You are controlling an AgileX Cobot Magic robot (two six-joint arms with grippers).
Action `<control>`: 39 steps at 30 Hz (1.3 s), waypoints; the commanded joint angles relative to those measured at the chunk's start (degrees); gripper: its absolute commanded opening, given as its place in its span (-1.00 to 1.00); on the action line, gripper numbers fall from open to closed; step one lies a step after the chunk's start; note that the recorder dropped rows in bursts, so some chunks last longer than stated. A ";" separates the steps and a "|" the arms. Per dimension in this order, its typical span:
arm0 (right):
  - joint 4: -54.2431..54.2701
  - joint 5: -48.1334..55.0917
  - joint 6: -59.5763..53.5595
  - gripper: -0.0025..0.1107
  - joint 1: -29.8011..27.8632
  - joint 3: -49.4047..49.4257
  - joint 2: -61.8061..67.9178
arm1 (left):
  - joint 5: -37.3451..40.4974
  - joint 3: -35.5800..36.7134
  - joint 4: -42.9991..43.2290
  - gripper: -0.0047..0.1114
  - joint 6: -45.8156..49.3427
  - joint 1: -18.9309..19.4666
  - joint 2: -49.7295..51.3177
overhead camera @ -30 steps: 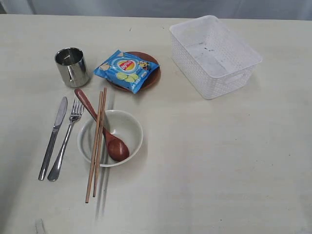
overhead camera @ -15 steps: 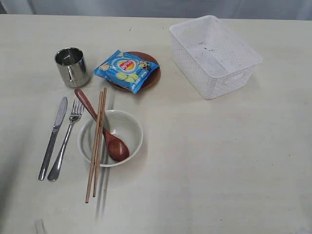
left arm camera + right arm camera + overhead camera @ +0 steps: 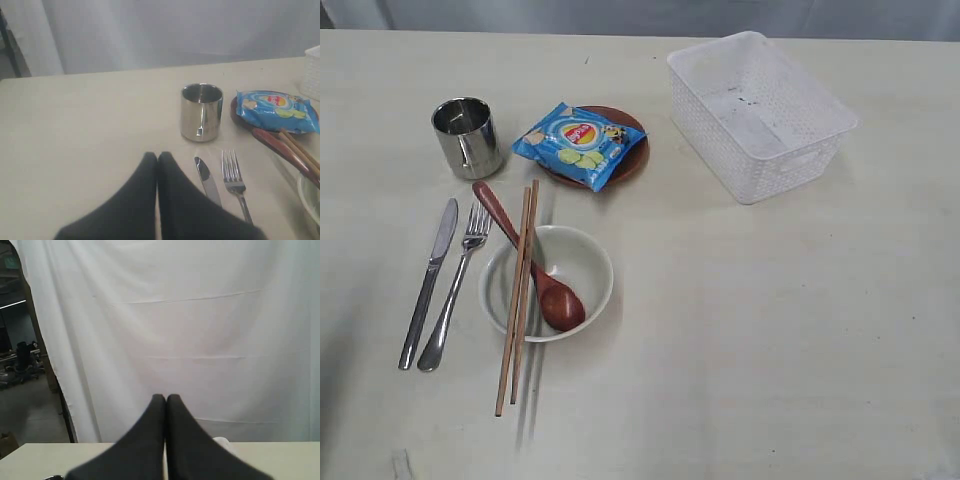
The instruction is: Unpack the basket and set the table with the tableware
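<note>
Place setting on the cream surface [image 3: 770, 330]; white basket [image 3: 720, 150] upright at the far right, close to the tableware.

Steel cup [image 3: 467, 137] at far left, just beside a reddish-brown plate [image 3: 639, 150] that carries a blue snack bag [image 3: 578, 143]. Nearer the front, the knife [image 3: 430, 280] and fork [image 3: 460, 285] lie side by side, left of the cream bowl [image 3: 588, 268]. Wooden spoon [image 3: 535, 270]: head inside the bowl, handle over the rim toward the cup. Two chopsticks [image 3: 517, 300] lie together across the bowl's left side. Left fingers [image 3: 140, 190]: pressed together, holding nothing, above the surface near the knife tip and the cup. Right fingers [image 3: 150, 430]: pressed together, holding nothing, seen against a white curtain [image 3: 200, 340].
</note>
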 commanded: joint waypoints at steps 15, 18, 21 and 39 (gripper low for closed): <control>-6.99 0.02 0.00 -0.96 -0.29 0.47 -1.27 | 0.08 0.23 0.07 -0.91 0.23 0.08 -0.21; -11.85 -1.30 0.00 -0.96 -1.92 2.61 -2.78 | 0.08 0.23 0.07 -0.91 -0.02 0.08 -0.21; -16.52 -3.55 0.00 -0.96 -5.20 7.06 -5.12 | 0.08 0.23 0.07 -0.91 -0.02 0.08 -0.21; -23.48 16.16 1.33 -0.96 -9.45 16.79 -9.09 | 0.08 0.23 0.07 -0.91 0.08 0.08 -0.21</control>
